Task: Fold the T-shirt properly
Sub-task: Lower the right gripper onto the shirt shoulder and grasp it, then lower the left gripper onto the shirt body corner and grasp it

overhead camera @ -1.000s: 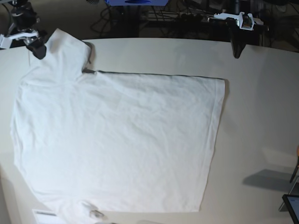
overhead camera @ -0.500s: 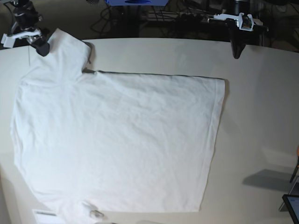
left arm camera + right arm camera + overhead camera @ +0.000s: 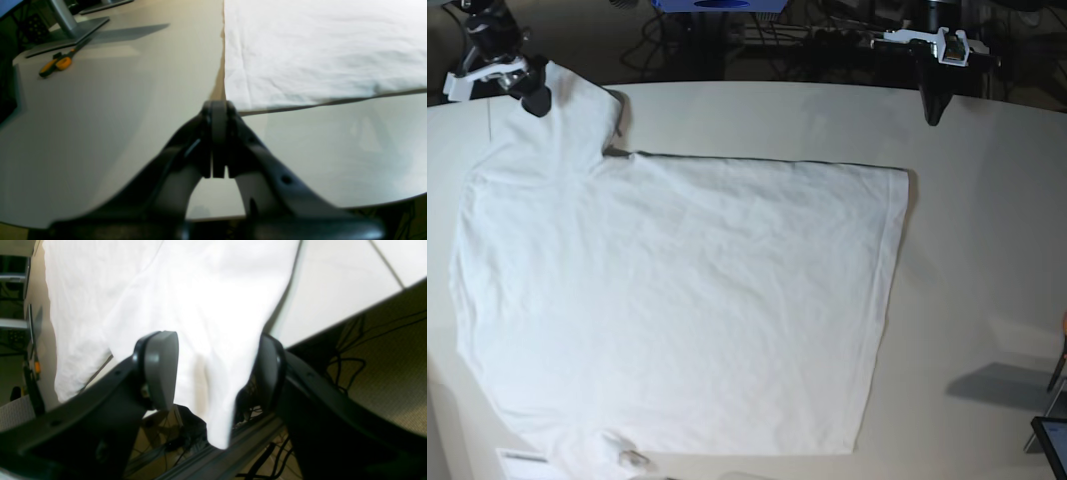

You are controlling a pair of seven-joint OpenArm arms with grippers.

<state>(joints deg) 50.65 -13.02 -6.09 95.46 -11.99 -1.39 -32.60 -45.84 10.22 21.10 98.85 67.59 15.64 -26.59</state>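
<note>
The white T-shirt (image 3: 677,300) lies spread flat on the tabletop, one sleeve (image 3: 567,110) reaching the far left edge. My right gripper (image 3: 534,98) hovers at that sleeve's end. In the right wrist view it (image 3: 215,373) is open, and the sleeve's tip (image 3: 213,340) hangs over the table edge between the two pads (image 3: 160,370) without being pinched. My left gripper (image 3: 934,112) hangs at the far right edge, shut and empty. In the left wrist view its tip (image 3: 218,108) sits just short of the T-shirt's (image 3: 317,50) hem corner.
An orange-handled tool (image 3: 55,63) and a monitor base (image 3: 66,33) lie on the table (image 3: 100,133) beyond the hem. A small paper label (image 3: 522,457) sits by the shirt's near left corner. Cables (image 3: 367,340) run under the far table edge.
My right gripper has shifted to the right and slightly farther back, onto the end of the sleeve. The left arm and the T-shirt have stayed still.
</note>
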